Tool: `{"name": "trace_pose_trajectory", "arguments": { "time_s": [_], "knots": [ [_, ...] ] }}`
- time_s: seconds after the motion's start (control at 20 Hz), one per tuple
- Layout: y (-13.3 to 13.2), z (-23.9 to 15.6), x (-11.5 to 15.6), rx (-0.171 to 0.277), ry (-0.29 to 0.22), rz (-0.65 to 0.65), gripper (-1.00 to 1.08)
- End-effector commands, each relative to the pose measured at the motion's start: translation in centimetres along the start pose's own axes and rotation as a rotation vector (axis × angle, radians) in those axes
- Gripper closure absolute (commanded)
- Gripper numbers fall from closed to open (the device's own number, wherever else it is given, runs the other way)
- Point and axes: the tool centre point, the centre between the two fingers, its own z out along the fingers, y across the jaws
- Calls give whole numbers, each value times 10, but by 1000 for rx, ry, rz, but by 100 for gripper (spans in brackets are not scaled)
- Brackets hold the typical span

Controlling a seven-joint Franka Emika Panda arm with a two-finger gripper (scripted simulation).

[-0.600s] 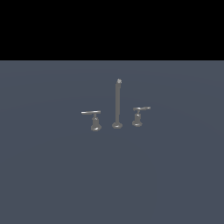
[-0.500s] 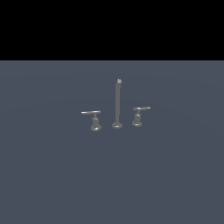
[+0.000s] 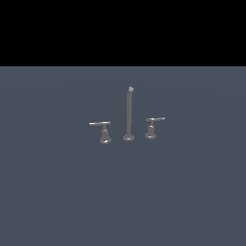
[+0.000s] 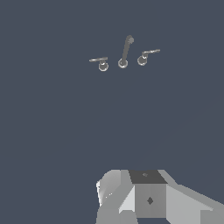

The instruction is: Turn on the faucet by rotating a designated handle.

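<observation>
Wrist view shows the gripper [image 4: 144, 197] well apart from the faucet [image 4: 124, 54], its jaws' state unclear.

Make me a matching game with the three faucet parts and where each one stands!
Things:
1. spout post
2. long-lever handle
3. short-lever handle

Places:
A. at the exterior view's right end of the row
B. in the middle, tallest of all
C. at the exterior view's left end of the row

Pairs: 1-B, 2-C, 3-A
</observation>
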Motion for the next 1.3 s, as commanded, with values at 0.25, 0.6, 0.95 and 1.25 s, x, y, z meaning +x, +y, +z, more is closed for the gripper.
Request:
{"name": "trace_pose_trajectory", "arguments": {
  "time_s": [0.25,0.6,0.95,1.25],
  "knots": [
    [2,1,9,0,0,25,108],
    [7,8,38,1,-1,108,108],
    [17,25,87,4,-3,249,108],
    [30,50,136,5,-5,393,108]
  ]
}}
